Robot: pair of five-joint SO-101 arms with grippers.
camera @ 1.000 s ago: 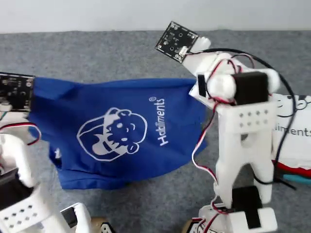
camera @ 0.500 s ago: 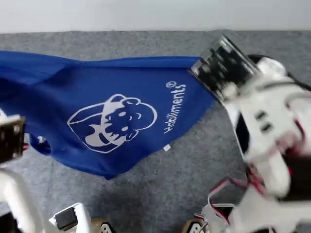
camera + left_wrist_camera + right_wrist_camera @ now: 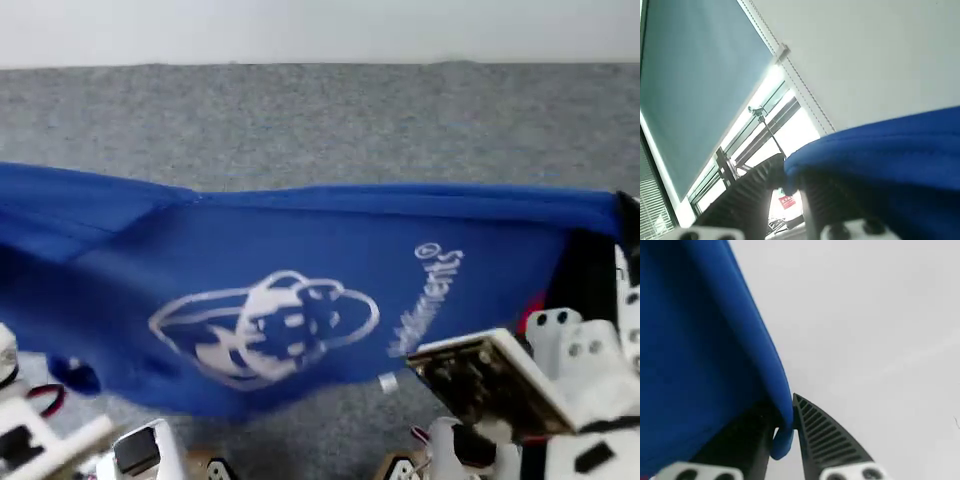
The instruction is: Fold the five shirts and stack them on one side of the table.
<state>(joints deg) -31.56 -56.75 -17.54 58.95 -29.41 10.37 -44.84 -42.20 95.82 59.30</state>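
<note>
Blue shirt (image 3: 300, 250) higher, wider.

There is one blue shirt (image 3: 300, 250), and it bears one white cartoon print (image 3: 265, 325) and one line of white lettering (image 3: 430, 300). There are two claws: one left claw (image 3: 792, 182) and one right claw (image 3: 785, 422). Two white arms stand at the near edge, one arm (image 3: 40, 445) left and one arm (image 3: 585, 365) right. There is one grey counter (image 3: 320, 120) and one window blind (image 3: 690, 90).

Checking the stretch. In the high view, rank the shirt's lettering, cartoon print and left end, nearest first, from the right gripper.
From the right gripper, holding the shirt:
1. Lettering, right of centre.
2. Cartoon print, centre-left.
3. Left end, picture's edge.
</note>
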